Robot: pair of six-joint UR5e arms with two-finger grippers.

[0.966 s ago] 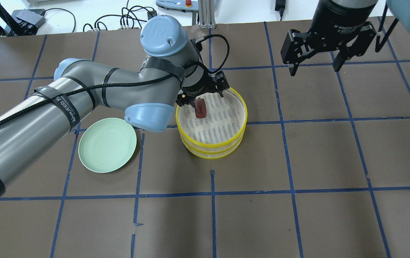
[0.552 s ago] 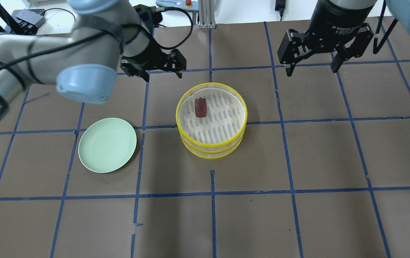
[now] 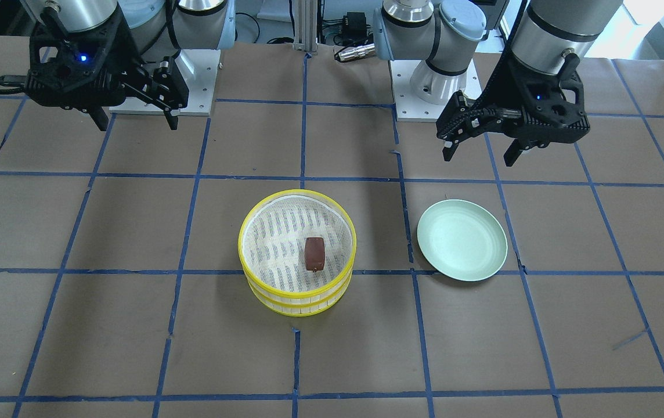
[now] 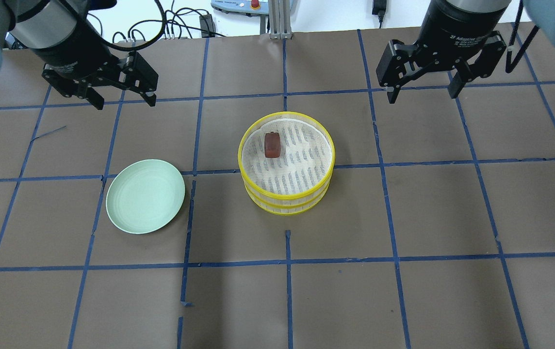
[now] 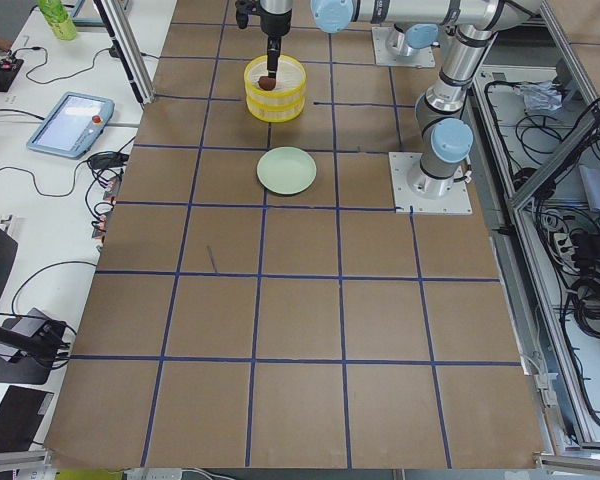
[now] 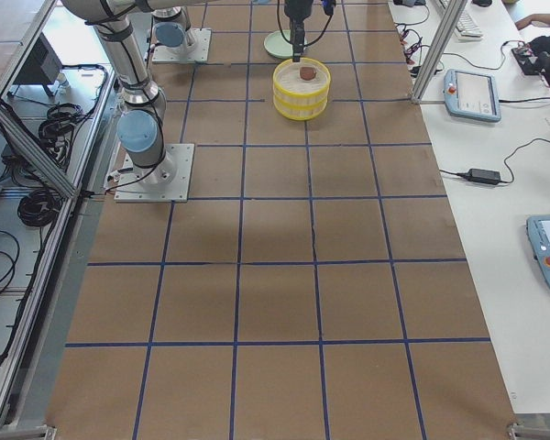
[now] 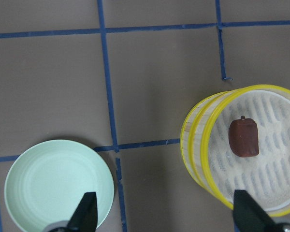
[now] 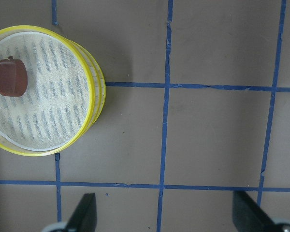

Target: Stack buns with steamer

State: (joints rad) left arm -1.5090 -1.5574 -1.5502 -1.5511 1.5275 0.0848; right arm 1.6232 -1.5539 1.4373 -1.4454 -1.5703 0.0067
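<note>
One bun [image 4: 272,145] lies freed in the steamer [image 4: 332,156], well right of the left claw [image 4: 124,103], which has withdrawn wide open, empty; right claw [image 4: 424,96] likewise; placement looks done.

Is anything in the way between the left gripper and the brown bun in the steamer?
Nothing visible. The brown bun lies uncovered in the top tier of the steamer. The left gripper hangs open over the table, and the green plate sits apart from the steamer, off that line.
</note>
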